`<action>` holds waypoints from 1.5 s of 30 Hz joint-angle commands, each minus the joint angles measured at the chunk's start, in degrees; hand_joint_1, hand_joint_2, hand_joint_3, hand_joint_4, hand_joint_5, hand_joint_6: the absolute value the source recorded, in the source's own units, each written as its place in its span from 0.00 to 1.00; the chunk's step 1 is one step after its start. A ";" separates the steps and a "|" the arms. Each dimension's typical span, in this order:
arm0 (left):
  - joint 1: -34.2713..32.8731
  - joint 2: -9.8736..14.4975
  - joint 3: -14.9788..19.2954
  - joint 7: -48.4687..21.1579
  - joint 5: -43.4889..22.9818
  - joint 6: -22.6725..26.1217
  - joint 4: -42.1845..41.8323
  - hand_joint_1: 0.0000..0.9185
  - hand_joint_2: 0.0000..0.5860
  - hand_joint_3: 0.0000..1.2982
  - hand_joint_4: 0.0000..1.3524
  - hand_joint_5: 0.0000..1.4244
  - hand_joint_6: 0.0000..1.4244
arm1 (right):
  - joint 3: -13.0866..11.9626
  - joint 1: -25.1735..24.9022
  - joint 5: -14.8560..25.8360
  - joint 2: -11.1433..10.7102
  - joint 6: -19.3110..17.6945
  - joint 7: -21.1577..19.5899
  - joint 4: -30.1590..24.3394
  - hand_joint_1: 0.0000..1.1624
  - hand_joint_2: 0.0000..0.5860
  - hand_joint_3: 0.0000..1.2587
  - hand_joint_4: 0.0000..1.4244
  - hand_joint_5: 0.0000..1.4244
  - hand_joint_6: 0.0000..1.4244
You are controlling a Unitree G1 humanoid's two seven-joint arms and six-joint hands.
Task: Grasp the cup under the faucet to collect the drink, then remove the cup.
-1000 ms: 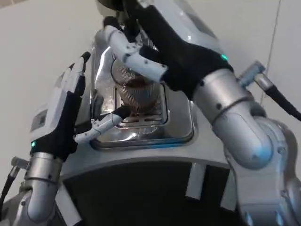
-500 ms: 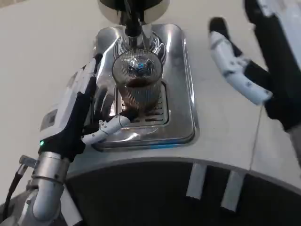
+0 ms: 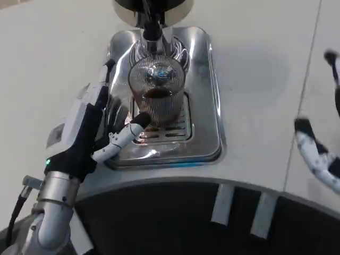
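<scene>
The cup (image 3: 157, 93) stands on the chrome drip tray (image 3: 204, 127), upright on the slotted grate (image 3: 167, 132), straight under the faucet (image 3: 149, 24) that comes down from twelve o'clock. It is a ribbed, clear cup with dark drink (image 3: 157, 94) showing inside it, and a bright glare sits on its rim.

My left hand (image 3: 85, 133) lies at about eight o'clock from the cup, its white back turned up and out, the long fingers (image 3: 103, 87) pointing toward twelve along the tray's left edge. My thumb (image 3: 125, 135) reaches in toward three o'clock and its black tip lies against the foot of the cup — whether it truly presses the wall I cannot tell. The other fingers stand beside the cup at nine o'clock, spread and not wrapped round it, so I hold nothing: the hand is open. A small green light (image 3: 48, 162) glows near my left wrist.

My right hand (image 3: 324, 154) is far off at three to four o'clock, at the picture's edge, well apart from the tray. A couple of white-and-black fingers show there — apart from each other, nothing between them — so it is open too.

The tray rests on the white table (image 3: 42, 64), whose curved front edge runs across at six o'clock.
</scene>
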 commanded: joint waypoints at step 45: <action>-9.44 -9.09 -4.67 12.07 2.70 1.02 11.97 0.41 0.09 0.00 0.00 0.15 0.16 | 1.22 5.63 -2.53 3.86 -2.09 9.20 -5.25 0.29 0.75 0.00 0.00 0.00 0.00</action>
